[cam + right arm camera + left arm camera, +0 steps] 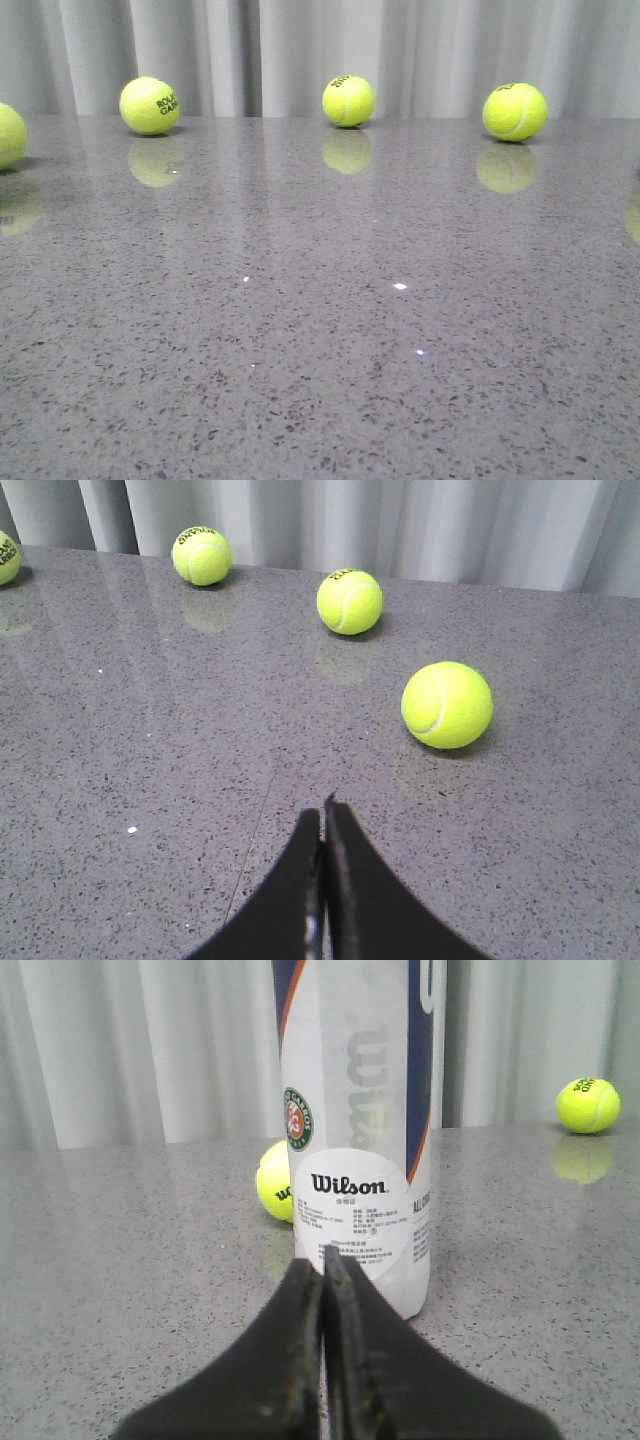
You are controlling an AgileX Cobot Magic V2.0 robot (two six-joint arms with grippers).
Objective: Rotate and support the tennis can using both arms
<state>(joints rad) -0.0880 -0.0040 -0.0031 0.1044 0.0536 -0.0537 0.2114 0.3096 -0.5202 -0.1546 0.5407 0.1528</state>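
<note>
My left gripper (323,1270) is pressed shut on nothing, and the tennis can (357,1130) stands upright on the gray table (120,1260) just in front of it. My right gripper (324,815) is shut too, pointing toward three tennis balls (447,704).

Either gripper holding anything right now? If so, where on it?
Nothing is held. The left gripper is shut and empty, just in front of the upright tennis can. The right gripper is shut over bare table.
</note>
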